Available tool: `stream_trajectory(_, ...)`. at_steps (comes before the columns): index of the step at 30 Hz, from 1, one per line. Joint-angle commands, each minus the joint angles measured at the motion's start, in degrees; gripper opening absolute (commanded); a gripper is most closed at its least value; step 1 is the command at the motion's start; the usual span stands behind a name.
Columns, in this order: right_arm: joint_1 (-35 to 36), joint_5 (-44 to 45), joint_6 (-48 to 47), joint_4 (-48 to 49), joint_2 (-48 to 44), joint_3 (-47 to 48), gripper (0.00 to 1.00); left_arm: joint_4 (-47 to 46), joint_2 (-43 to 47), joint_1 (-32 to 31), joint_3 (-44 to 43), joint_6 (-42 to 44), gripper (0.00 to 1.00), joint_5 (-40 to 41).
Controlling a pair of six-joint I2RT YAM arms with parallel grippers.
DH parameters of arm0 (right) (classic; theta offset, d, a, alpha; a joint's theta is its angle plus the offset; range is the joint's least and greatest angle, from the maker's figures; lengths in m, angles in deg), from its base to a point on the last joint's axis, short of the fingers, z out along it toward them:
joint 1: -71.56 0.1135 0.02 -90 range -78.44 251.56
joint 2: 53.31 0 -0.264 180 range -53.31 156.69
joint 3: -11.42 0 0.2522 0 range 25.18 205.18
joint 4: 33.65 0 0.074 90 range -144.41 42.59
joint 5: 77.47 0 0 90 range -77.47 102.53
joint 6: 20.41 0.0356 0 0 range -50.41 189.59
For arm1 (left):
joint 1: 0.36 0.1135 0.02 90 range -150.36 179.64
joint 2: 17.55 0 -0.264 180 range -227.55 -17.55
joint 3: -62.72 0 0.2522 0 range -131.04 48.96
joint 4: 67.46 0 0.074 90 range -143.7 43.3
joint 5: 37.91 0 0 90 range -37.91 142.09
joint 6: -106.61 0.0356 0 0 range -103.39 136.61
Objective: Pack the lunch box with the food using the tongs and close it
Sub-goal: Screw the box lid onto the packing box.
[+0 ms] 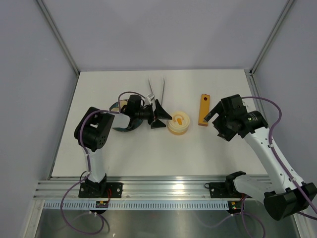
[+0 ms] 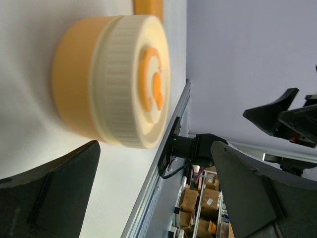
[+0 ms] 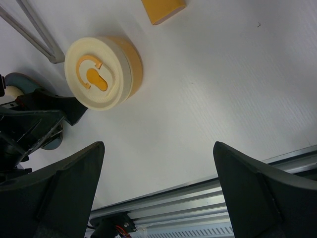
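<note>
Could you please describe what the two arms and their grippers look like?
The left arm and the right arm match: white tubular links between bulky black joint housings, each trailed by a looping purple cable. The left gripper and the right gripper each carry two broad, matt black, wedge-shaped fingers.

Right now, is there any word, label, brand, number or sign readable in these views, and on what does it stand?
No readable words or numbers anywhere.
On the lunch box lid: an orange emblem, a broken ring around a keyhole shape, no letters.
On the background boxes: pale labels, too blurred to read.
</note>
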Motion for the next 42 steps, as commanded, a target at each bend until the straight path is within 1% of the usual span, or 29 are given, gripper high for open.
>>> stream_trajectory(1, -0.30, -0.90, -0.72, 2.63, 0.70, -0.54, 0.99, 4.48, 1.33, 0.78, 0.86, 3.86, 0.99, 2.84)
stream_trajectory(7, -0.30, -1.86, -1.25, 3.77, 1.85, -1.94, 0.99, 8.78, 2.73, 1.31, 0.77, 6.67, 0.99, 4.95)
stream_trajectory(10, -0.30, -2.74, -1.86, 5.00, 1.94, -3.35, 0.99, 13.00, 5.71, 1.40, 1.30, 9.66, 0.99, 7.93)
stream_trajectory(11, -0.30, -3.27, -2.21, 5.44, 1.94, -3.70, 1.00, 14.41, 8.16, 1.40, 1.30, 10.71, 0.99, 9.25)
stream_trajectory(14, -0.30, -3.10, -2.92, 6.15, 2.20, -4.85, 0.99, 23.28, 12.56, 1.14, -0.28, 16.59, 0.99, 15.84)
stream_trajectory(15, -0.30, -3.01, -2.92, 6.24, 2.38, -5.28, 0.99, 28.52, 15.36, 0.87, -1.15, 18.35, 0.99, 17.60)
stream_trajectory(16, -0.30, -2.92, -2.92, 6.32, 2.64, -5.55, 0.99, 31.10, 16.78, 0.09, -2.21, 21.59, 0.99, 21.44)
stream_trajectory(19, -0.39, -3.27, -2.92, 7.03, 3.08, -6.17, 1.00, 40.06, 19.78, -2.28, -7.74, 27.41, 0.99, 27.36)
stream_trajectory(20, -0.31, -3.27, -2.92, 7.20, 3.17, -6.25, 0.99, 42.09, 19.78, -3.08, -11.58, 28.81, 0.99, 28.59)
stream_trajectory(21, -0.30, -3.18, -2.92, 7.12, 3.17, -6.34, 0.99, 46.98, 18.57, -3.95, -13.88, 31.87, 0.99, 30.34)
stream_trajectory(23, -0.30, -2.84, -3.01, 7.11, 3.26, -6.17, 0.99, 51.41, 16.80, -6.94, -20.37, 34.18, 0.99, 32.28)
stream_trajectory(24, -0.30, -2.66, -3.18, 6.68, 3.00, -5.99, 0.99, 53.51, 15.49, -8.86, -21.63, 35.67, 0.99, 34.21)
stream_trajectory(26, -0.30, -1.52, -3.27, 6.24, 2.47, -5.90, 0.99, 54.58, 14.25, -10.46, -23.65, 36.47, 0.99, 35.54)
stream_trajectory(30, -0.30, 0.15, -3.18, 4.75, 0.63, -5.90, 1.00, 54.85, 10.21, -12.22, -26.38, 35.95, 0.99, 33.53)
stream_trajectory(35, -0.30, 1.47, -2.92, 3.42, -0.52, -6.43, 0.99, 54.41, 6.52, -12.75, -24.99, 36.39, 0.99, 34.23)
stream_trajectory(42, -0.30, 0.33, -3.36, 4.04, -0.35, -7.13, 0.99, 52.83, 5.89, -12.75, -21.91, 36.12, 0.99, 33.96)
